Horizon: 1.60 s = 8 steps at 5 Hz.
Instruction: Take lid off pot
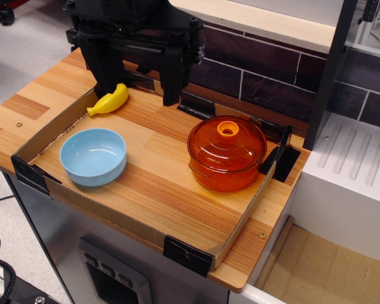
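The translucent orange pot (pixel 231 174) stands at the right side of the wooden board. Its domed orange lid (pixel 209 144) sits closed on it, with a lighter orange ring knob (pixel 228 129) at the centre. A small side handle shows at the pot's front left. My black gripper (pixel 139 98) hangs over the back left of the board, up and to the left of the pot. Its two fingers (pixel 171 82) stand wide apart with nothing between them. It does not touch the lid or pot.
A light blue bowl (pixel 93 156) sits front left. A yellow banana (pixel 111 101) lies just by the left finger. A low cardboard rim (pixel 240 221) with black corner clips edges the board. A dark tile wall (pixel 266 76) is behind, a white rack (pixel 354 171) to the right.
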Each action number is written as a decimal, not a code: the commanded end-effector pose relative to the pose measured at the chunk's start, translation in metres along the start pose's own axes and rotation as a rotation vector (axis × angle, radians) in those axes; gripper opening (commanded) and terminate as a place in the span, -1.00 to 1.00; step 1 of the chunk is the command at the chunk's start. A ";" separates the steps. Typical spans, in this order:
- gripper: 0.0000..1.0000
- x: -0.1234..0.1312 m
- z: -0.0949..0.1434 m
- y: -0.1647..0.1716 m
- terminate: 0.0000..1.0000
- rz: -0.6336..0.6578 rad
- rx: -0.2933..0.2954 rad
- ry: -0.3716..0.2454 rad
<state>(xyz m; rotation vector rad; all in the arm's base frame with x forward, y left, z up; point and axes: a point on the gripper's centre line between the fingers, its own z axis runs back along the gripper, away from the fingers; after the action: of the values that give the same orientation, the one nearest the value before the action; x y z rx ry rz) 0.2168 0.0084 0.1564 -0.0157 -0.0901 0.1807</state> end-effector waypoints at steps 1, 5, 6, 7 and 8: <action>1.00 0.000 0.000 0.000 -1.00 0.000 0.000 0.000; 1.00 0.051 -0.051 -0.061 -1.00 0.029 -0.058 -0.006; 1.00 0.056 -0.063 -0.067 -1.00 0.030 -0.056 -0.027; 1.00 0.062 -0.074 -0.068 -1.00 0.037 -0.039 -0.034; 1.00 0.066 -0.081 -0.066 -1.00 0.049 -0.026 -0.037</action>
<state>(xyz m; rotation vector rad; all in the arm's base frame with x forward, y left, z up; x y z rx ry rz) 0.2948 -0.0441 0.0730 -0.0297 -0.0939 0.2195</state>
